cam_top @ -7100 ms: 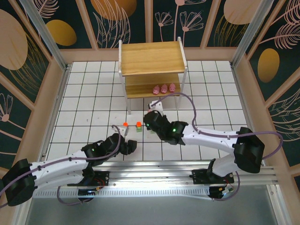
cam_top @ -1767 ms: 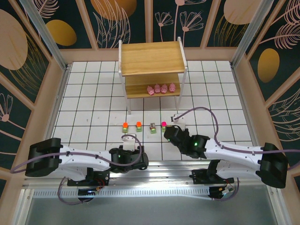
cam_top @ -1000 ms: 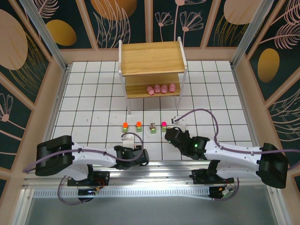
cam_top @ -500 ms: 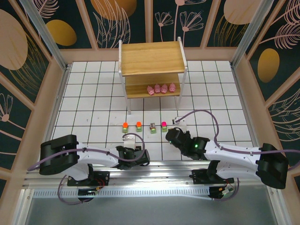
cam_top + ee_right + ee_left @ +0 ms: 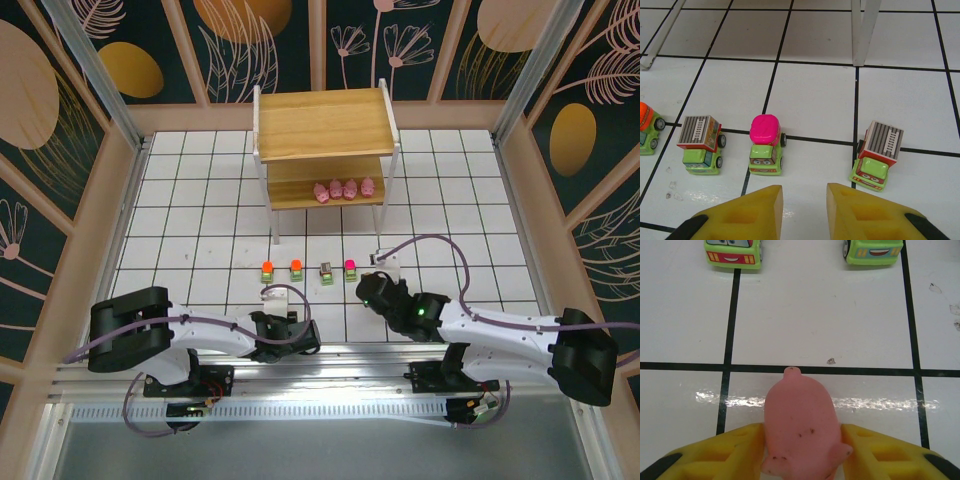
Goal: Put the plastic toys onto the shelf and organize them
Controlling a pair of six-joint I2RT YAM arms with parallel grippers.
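Found left hand [image 5: 802,436] clamped on the pale pink rounded plastic pig [image 5: 797,407] near the table's front edge, yellow fingers [image 5: 740,450] pressed to both flanks, snout aimed at two green plastic trucks [image 5: 732,250] farther out. Noted the jaws standing wider a second ago, so took the grasp as only just made. Found right hand [image 5: 805,200] drawn almost together on nothing, narrower than a second ago, hovering just short of the magenta-topped green truck [image 5: 765,142] and a grey-striped one [image 5: 877,155]. Counted four pink pigs [image 5: 343,189] in a row on the lower tier of the light wooden two-tier shelf [image 5: 325,125], against three several seconds back. Judged this pig the last of five; expect a lift and carry to that row next. Logged the trucks lined up on the white tiled table [image 5: 180,200], none shelved.
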